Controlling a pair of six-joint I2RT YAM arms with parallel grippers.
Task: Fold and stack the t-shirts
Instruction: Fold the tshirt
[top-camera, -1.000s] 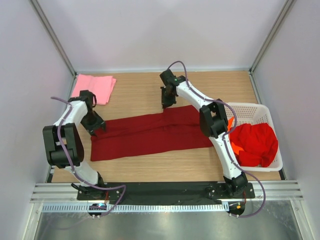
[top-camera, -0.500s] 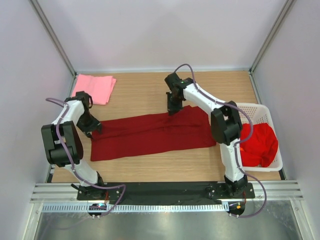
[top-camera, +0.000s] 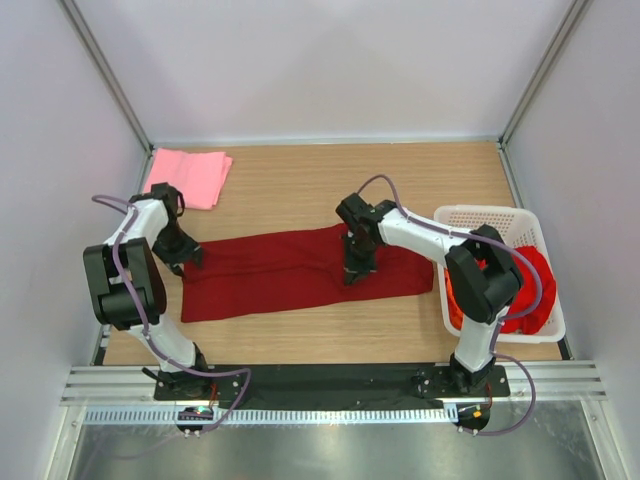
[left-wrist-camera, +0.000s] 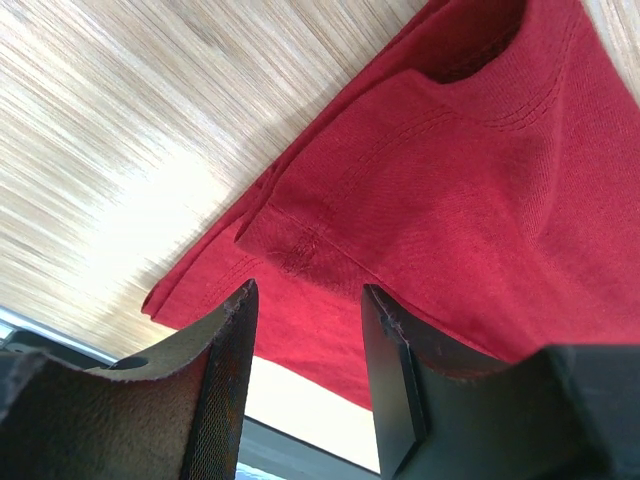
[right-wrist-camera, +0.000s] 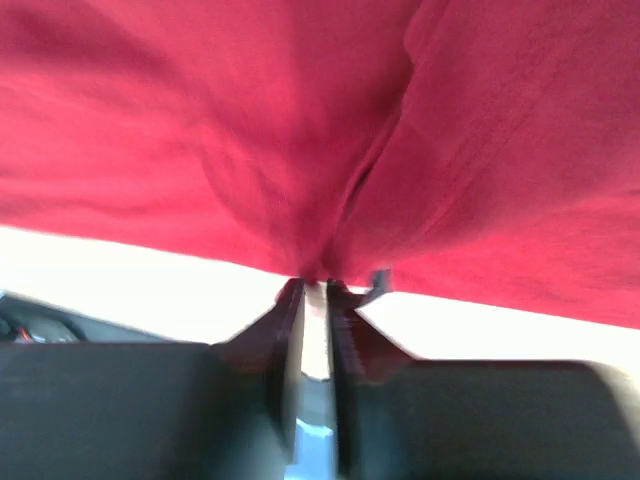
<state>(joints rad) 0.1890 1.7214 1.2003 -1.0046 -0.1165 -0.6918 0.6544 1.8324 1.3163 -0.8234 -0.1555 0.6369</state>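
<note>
Wooden worktop (top-camera: 300, 180) carried maroon t-shirt (top-camera: 280, 270), laid as long band across middle, from left edge toward right. Basket (top-camera: 480, 212) at right edge held bright red t-shirt (top-camera: 535, 290). Pink t-shirt (top-camera: 188, 175) lay folded in far left corner. Left gripper (top-camera: 190, 255) hung half open over band's left end, holding nothing. Right gripper (top-camera: 358, 272), nearly closed, pinched cloth pucker by band's near edge. Judged step: folding maroon band; next move called for right jaws letting go of cloth. Wrist views best showed jaw gaps; top view alone showed layout.

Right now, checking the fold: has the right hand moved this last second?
Yes. The right hand came nearer, from beyond the basket's far rim to beside its middle.
</note>
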